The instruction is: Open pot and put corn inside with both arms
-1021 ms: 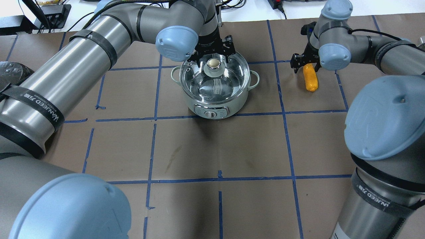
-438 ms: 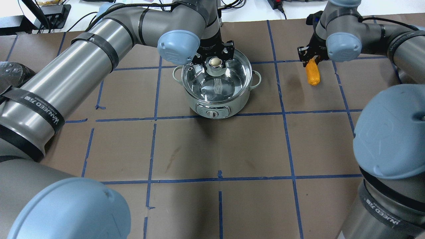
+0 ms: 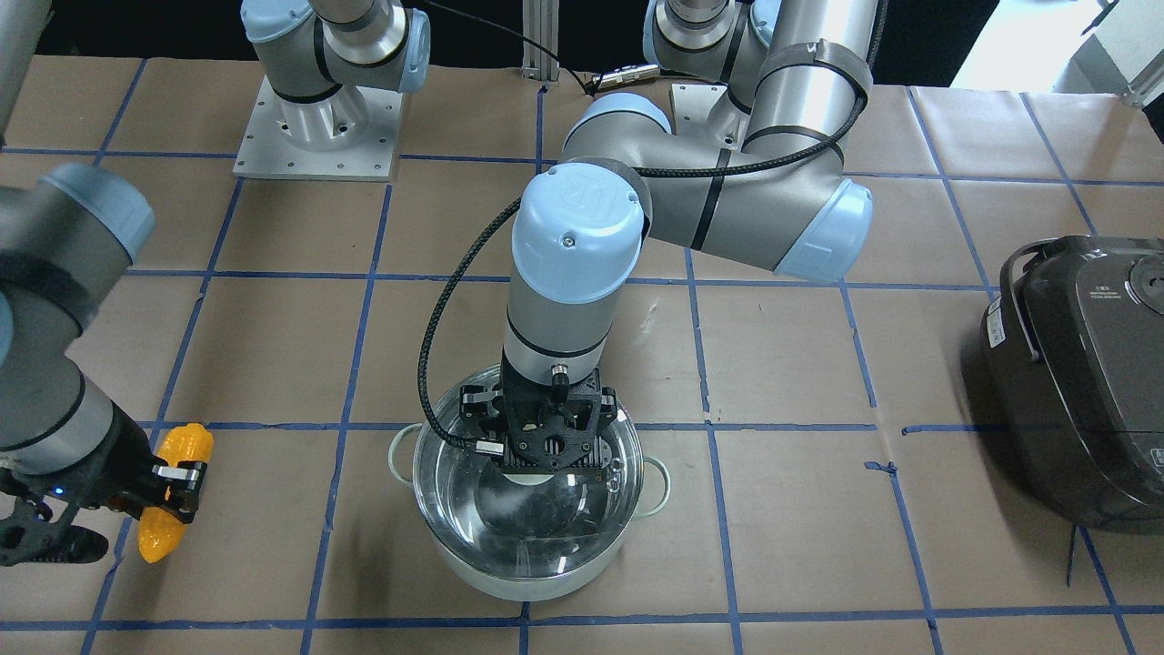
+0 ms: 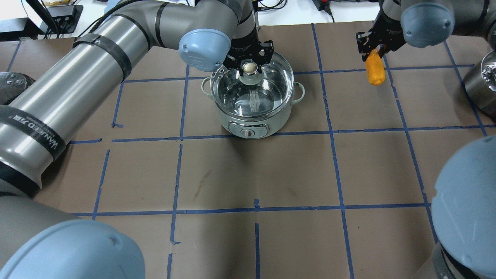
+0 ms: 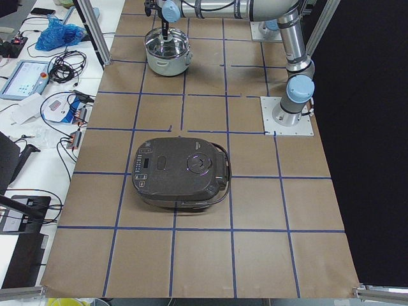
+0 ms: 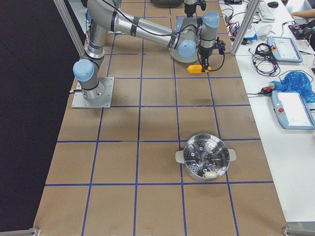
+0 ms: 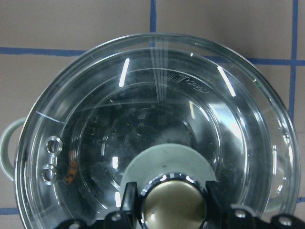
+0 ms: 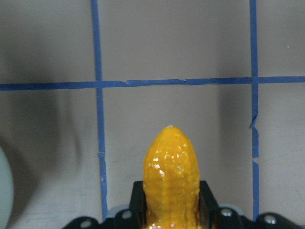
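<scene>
The mint-green pot [image 4: 252,122] stands at the table's far middle under its glass lid [image 4: 252,97]. My left gripper [image 4: 250,69] is shut on the lid's knob [image 7: 174,205] from above. The lid looks raised a little off the rim. It also shows in the front view [image 3: 527,509], below the left gripper [image 3: 546,455]. My right gripper [image 4: 372,52] is shut around the middle of the yellow-orange corn [image 4: 375,71] and holds it above the table, right of the pot. The corn sticks out from the fingers in the right wrist view [image 8: 171,176] and shows in the front view [image 3: 168,496].
A dark grey rice cooker [image 3: 1082,382] sits on the robot's left side of the table, also in the left view [image 5: 182,172]. A steel steamer pot [image 6: 205,162] stands on the robot's right side, at the overhead view's right edge [image 4: 480,81].
My right gripper has lifted the corn off the table and carried it up and farther back. My left gripper has stayed on the knob, and the lid seems slightly raised.
</scene>
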### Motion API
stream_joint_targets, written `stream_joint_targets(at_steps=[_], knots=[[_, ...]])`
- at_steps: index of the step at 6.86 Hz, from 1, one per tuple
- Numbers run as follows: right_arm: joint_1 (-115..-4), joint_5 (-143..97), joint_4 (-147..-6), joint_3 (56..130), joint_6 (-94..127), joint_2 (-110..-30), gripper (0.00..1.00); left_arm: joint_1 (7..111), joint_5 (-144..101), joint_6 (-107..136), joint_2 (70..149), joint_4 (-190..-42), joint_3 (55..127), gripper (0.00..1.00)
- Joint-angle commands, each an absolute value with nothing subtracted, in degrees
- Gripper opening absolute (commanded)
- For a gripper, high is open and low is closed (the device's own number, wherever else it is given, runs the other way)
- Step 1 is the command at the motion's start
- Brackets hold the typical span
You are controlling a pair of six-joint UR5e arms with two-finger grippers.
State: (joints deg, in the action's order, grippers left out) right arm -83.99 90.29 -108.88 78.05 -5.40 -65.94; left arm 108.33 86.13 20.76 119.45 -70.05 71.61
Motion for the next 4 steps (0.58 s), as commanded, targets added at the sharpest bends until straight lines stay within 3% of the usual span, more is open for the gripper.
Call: stream_joint_targets(at_steps=[1,4], knots=[[-94.5,90.1,-106.9,74.7,1.4,-66.1,0.06,107.1,86.5,16.3,114.7,-73.9,71.6,0.02],[-103.8,90.6,-111.0,74.4,8.1,-61.2,0.07,89.0,87.8,-6.6,106.8,-86.2,74.2,0.02]])
